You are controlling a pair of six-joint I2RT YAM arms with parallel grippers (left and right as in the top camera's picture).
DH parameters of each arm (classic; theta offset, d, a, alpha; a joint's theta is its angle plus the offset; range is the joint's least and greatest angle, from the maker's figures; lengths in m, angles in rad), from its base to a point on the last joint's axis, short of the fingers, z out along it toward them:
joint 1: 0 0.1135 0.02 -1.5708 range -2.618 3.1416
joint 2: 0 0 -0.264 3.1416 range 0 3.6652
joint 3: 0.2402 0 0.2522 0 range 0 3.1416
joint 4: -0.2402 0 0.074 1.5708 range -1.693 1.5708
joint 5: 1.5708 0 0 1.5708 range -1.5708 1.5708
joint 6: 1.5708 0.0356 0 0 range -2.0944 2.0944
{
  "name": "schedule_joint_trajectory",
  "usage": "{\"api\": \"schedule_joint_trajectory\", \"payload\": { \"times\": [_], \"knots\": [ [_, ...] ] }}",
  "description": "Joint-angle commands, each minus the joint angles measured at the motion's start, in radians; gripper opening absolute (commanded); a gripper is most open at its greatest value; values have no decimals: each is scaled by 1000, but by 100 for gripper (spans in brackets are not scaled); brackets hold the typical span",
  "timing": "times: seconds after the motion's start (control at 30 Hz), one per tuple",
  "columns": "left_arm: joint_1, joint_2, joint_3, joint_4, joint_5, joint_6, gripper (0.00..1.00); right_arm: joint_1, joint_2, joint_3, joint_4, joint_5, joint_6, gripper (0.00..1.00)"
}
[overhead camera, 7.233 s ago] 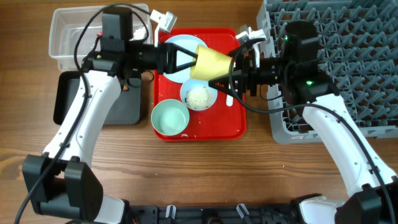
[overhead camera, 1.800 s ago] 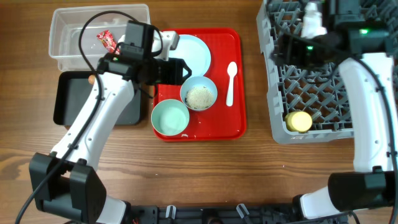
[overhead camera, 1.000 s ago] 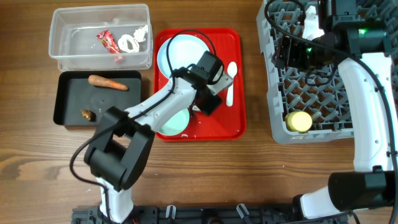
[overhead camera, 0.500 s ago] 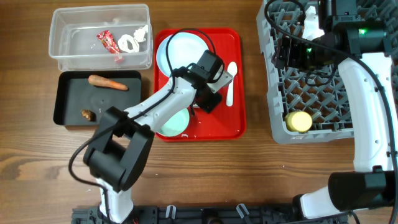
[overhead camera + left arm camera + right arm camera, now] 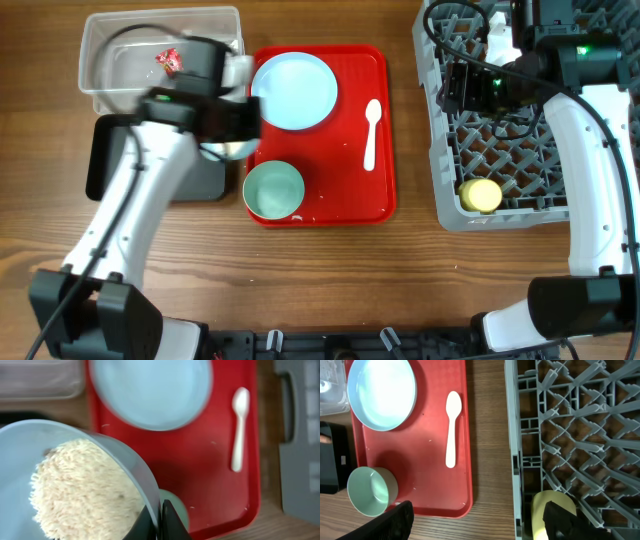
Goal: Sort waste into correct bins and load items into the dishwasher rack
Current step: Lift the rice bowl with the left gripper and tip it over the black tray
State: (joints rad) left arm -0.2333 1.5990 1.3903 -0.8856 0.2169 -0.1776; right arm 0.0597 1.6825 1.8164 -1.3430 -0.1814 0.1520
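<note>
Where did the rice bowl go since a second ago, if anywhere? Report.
Yes. The left pincer carried the rice bowl left across the red tray to its left edge, beside the black tub.

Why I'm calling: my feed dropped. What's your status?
Left gripper shut on rice bowl, by black tub. Right gripper open, empty, above rack. Path looks clear.

Overhead faces straight down over the whole surface; both closer, downward wrist views share the spoon on the red tray.
</note>
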Motion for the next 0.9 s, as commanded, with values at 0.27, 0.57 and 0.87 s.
{"api": "schedule_joint_trajectory", "payload": {
  "times": [0.27,0.57,0.87],
  "knots": [
    [570,19,-97,-28,676,235,4,2,-5,7,-10,13,-19,85],
    [716,171,-186,132,1098,253,4,2,-5,7,-23,12,-18,85],
    [725,256,-186,175,1321,219,4,2,-5,6,-35,13,-19,85]
  ]
}}
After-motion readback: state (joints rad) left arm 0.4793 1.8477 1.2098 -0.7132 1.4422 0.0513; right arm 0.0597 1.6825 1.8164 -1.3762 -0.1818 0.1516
